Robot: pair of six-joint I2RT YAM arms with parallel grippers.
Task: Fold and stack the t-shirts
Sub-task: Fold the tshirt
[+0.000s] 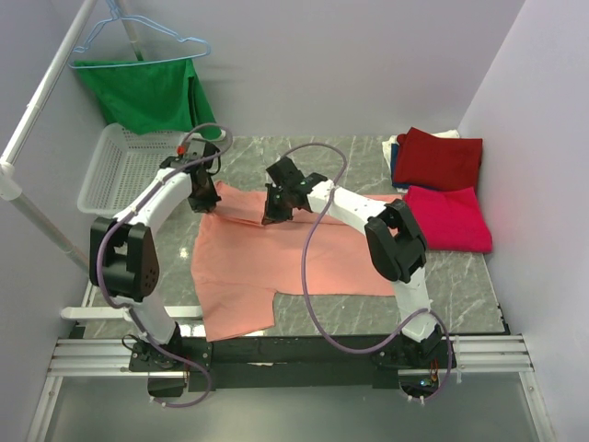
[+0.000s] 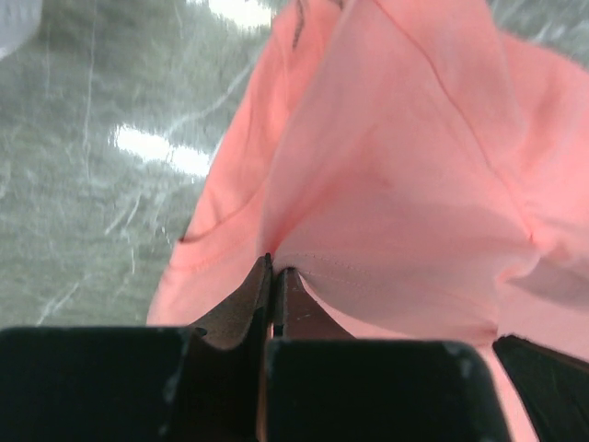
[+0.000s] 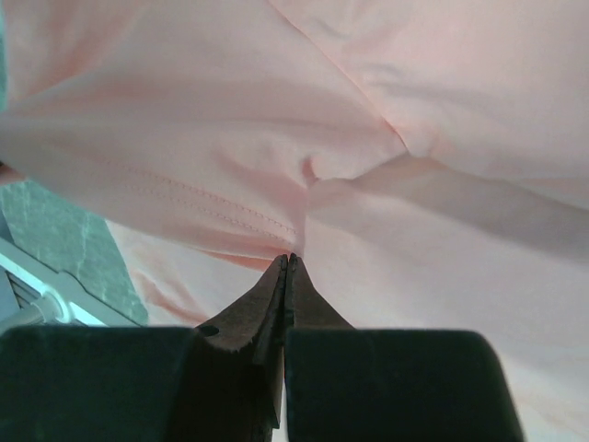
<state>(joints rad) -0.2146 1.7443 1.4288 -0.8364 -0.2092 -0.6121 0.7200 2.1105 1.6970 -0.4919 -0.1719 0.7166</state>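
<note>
The salmon-pink t-shirt (image 1: 276, 262) lies spread across the middle of the marble table, its far edge lifted into a fold. My left gripper (image 1: 210, 204) is shut on that edge at the left, the cloth (image 2: 396, 184) pinched at the tips (image 2: 276, 267). My right gripper (image 1: 273, 216) is shut on the same edge further right, its tips (image 3: 290, 262) biting the hem of the shirt (image 3: 276, 120). At the back right a dark red t-shirt (image 1: 440, 158) lies folded, and a crimson-pink t-shirt (image 1: 448, 218) lies folded just in front of it.
A white mesh basket (image 1: 124, 166) stands at the back left. Above it a green garment (image 1: 147, 92) hangs from a light-blue hanger (image 1: 152, 39). A white pole (image 1: 37, 120) runs along the left. White and blue cloth (image 1: 396, 152) shows under the dark red shirt.
</note>
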